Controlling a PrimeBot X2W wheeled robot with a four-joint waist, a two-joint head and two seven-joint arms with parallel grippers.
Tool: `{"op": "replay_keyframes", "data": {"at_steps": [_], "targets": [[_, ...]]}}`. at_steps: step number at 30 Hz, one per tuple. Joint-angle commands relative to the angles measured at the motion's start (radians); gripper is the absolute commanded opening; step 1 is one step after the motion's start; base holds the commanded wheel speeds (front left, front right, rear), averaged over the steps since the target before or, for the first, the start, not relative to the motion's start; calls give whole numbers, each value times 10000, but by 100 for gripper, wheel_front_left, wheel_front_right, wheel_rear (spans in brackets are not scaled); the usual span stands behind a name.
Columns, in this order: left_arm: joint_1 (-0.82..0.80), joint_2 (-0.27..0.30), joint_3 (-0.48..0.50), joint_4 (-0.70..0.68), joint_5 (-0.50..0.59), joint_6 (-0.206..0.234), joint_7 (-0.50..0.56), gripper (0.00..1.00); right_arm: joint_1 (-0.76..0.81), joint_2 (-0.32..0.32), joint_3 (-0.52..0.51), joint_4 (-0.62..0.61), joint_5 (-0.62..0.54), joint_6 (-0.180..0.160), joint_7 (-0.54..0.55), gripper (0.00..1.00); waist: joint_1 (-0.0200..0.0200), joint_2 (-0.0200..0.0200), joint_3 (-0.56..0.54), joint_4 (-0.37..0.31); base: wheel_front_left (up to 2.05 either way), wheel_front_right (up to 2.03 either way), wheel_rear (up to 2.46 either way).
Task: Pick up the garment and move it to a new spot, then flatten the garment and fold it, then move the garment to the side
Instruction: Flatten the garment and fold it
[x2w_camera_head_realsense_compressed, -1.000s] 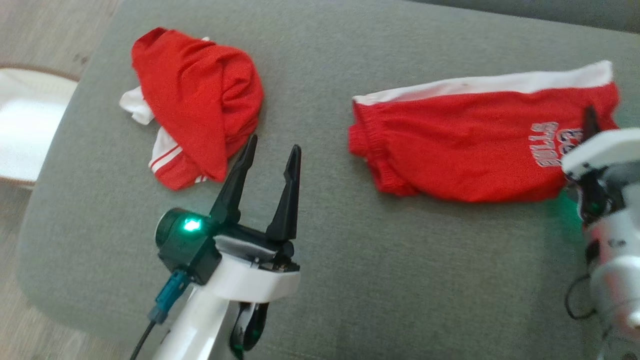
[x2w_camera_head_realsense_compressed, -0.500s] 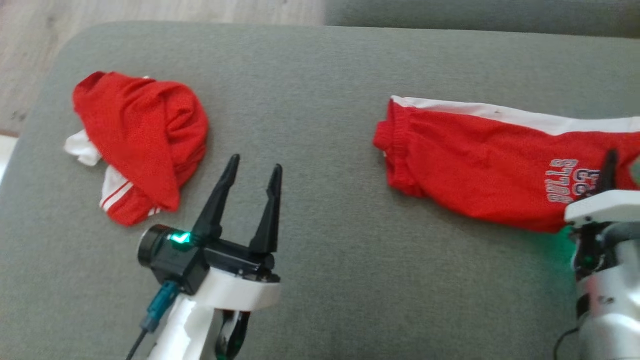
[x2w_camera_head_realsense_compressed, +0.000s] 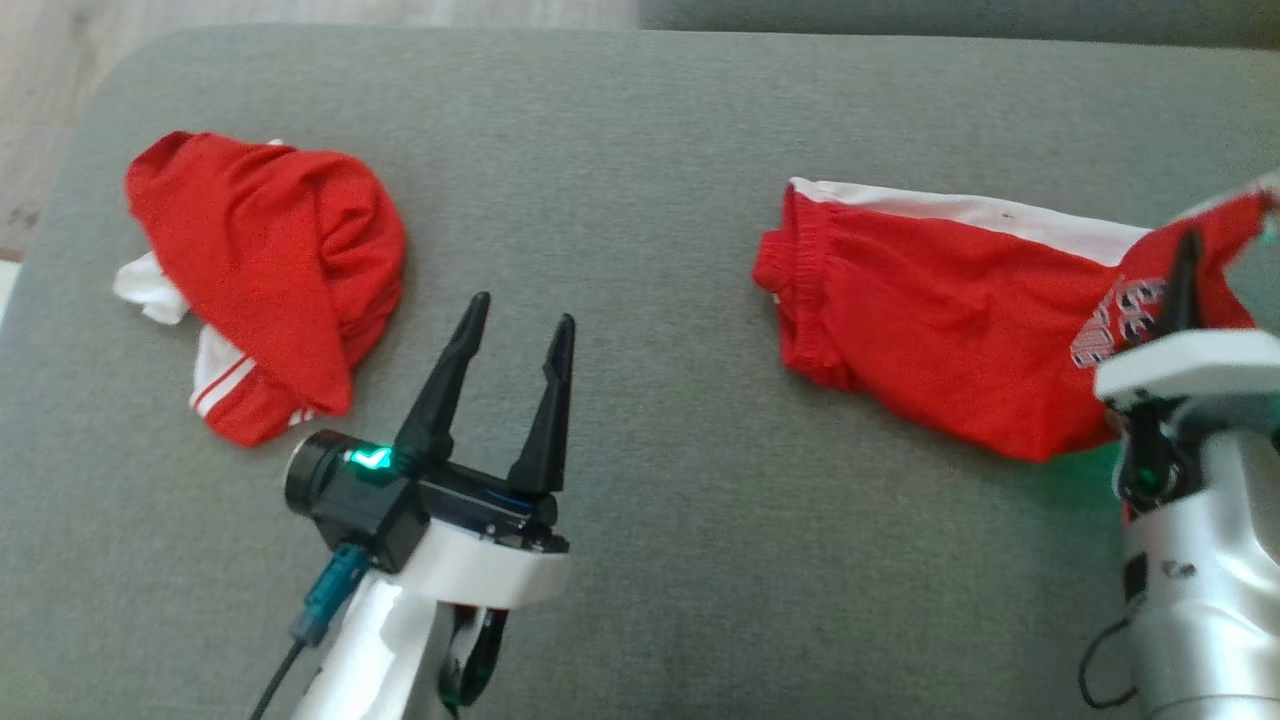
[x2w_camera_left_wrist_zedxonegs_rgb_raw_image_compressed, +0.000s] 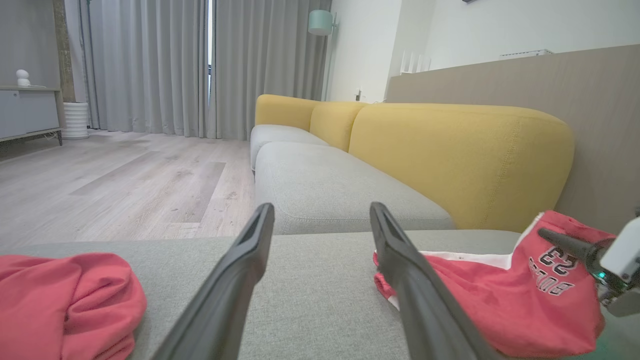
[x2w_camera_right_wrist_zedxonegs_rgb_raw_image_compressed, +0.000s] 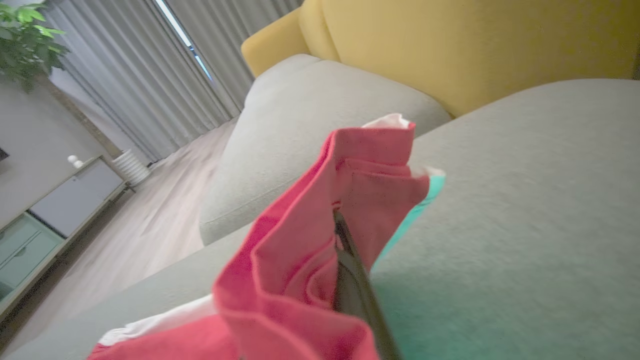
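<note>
The garment (x2w_camera_head_realsense_compressed: 930, 300) is a pair of red shorts with a white side stripe and a printed number, lying on the right of the grey cushion (x2w_camera_head_realsense_compressed: 650, 560). My right gripper (x2w_camera_head_realsense_compressed: 1186, 262) is shut on its right end, which is raised off the cushion and bunched. The right wrist view shows the red cloth (x2w_camera_right_wrist_zedxonegs_rgb_raw_image_compressed: 300, 250) draped around my right gripper (x2w_camera_right_wrist_zedxonegs_rgb_raw_image_compressed: 337, 220). My left gripper (x2w_camera_head_realsense_compressed: 522, 312) hovers open over the bare middle of the cushion, holding nothing. In the left wrist view the garment (x2w_camera_left_wrist_zedxonegs_rgb_raw_image_compressed: 500, 300) lies right of my left gripper (x2w_camera_left_wrist_zedxonegs_rgb_raw_image_compressed: 321, 210).
A second red garment (x2w_camera_head_realsense_compressed: 270, 270) with white trim lies crumpled at the cushion's left, close to my left gripper. Wooden floor (x2w_camera_head_realsense_compressed: 60, 60) lies beyond the cushion's rounded left edge. A yellow backrest (x2w_camera_left_wrist_zedxonegs_rgb_raw_image_compressed: 450, 150) rises behind the seat.
The head camera has shifted, so the whole picture moved. My right gripper has raised the garment's printed end off the cushion, bunching it. The left gripper stays open.
</note>
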Motion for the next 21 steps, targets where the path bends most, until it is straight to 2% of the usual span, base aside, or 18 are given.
{"op": "replay_keyframes", "data": {"at_steps": [1,10,21], "targets": [[-290,28,201,-288,-64,-17,-51,100,-413,90,374,-407,-52,-7,-33,0,-1,0,-38,147,0,0,0],[-168,28,-97,-283,-306,148,-51,100,-463,295,2534,-1087,366,-7,554,0,-1,0,-260,1115,0,0,0],[-117,28,22,-154,-502,290,-51,100,-496,317,3892,198,1008,-7,924,0,-1,0,-357,2094,0,0,0]]}}
